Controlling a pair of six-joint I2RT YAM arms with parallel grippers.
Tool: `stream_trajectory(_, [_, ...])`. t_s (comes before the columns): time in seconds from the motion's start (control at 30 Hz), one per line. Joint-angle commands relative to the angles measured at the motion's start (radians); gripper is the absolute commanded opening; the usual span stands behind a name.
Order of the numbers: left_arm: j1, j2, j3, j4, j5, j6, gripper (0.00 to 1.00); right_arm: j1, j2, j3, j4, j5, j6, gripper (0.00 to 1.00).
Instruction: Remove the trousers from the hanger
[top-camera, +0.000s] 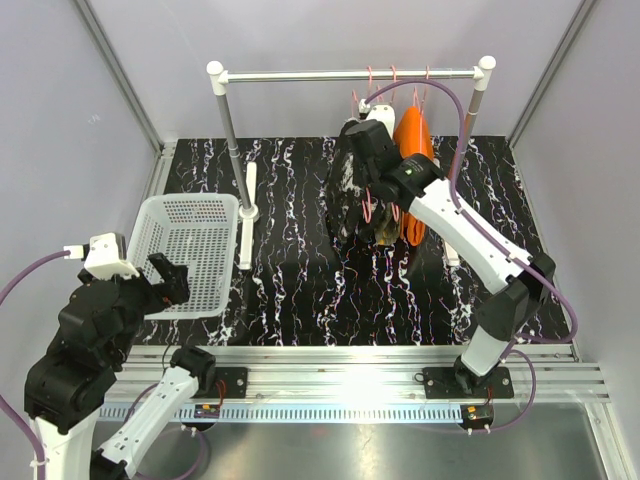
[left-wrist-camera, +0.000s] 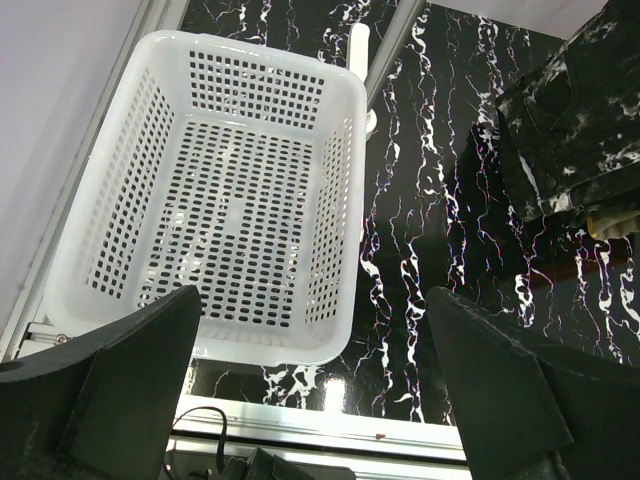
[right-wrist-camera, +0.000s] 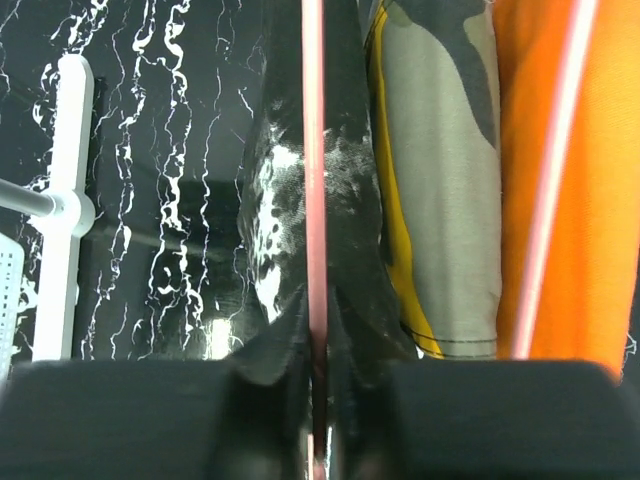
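Black white-speckled trousers (top-camera: 345, 195) hang on a pink hanger (right-wrist-camera: 314, 200) from the rack rail (top-camera: 350, 75). My right gripper (right-wrist-camera: 318, 365) is shut on the hanger's pink bar, with the trousers behind it. From above, the right gripper (top-camera: 358, 135) sits at the top of the trousers, under the rail. My left gripper (left-wrist-camera: 315, 370) is open with nothing in it, hovering over the near part of the white basket (left-wrist-camera: 340, 200). The trousers (left-wrist-camera: 580, 120) show at the upper right of the left wrist view.
A grey-and-yellow garment (right-wrist-camera: 440, 180) and an orange one (right-wrist-camera: 545, 150) hang right of the trousers on further pink hangers. The rack's left post (top-camera: 232, 140) stands on a white foot (top-camera: 246, 215) beside the basket (top-camera: 190, 205). Grey walls enclose the marbled table (top-camera: 300, 280).
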Motion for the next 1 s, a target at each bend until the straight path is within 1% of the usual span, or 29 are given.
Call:
stream_trajectory(0.0, [-0.002, -0.007, 0.011, 0.018, 0.016, 0.022, 0.99, 0.001, -0.006, -0.009, 0.104, 0.045, 0.015, 0.15])
stream_trajectory(0.03, [-0.002, -0.007, 0.008, 0.021, 0.016, 0.022, 0.99, 0.002, -0.007, -0.005, 0.1, 0.046, 0.012, 0.07])
stream_trajectory(0.1, [-0.002, -0.008, -0.002, 0.024, 0.019, 0.024, 0.99, 0.002, -0.006, 0.021, 0.092, 0.051, 0.005, 0.01])
stream_trajectory(0.37, [-0.002, -0.007, -0.022, 0.048, 0.051, 0.016, 0.99, 0.004, -0.055, 0.083, 0.113, 0.062, -0.041, 0.0])
stream_trajectory(0.6, [-0.002, 0.007, -0.02, 0.079, 0.085, 0.004, 0.99, 0.004, -0.124, 0.1, 0.211, 0.065, -0.106, 0.0])
stream_trajectory(0.93, [-0.002, 0.056, -0.015, 0.15, 0.117, 0.001, 0.99, 0.005, -0.141, 0.205, 0.239, -0.027, -0.178, 0.0])
stream_trajectory(0.97, [-0.002, 0.061, -0.018, 0.163, 0.142, 0.007, 0.99, 0.005, -0.144, 0.209, 0.241, -0.033, -0.182, 0.0])
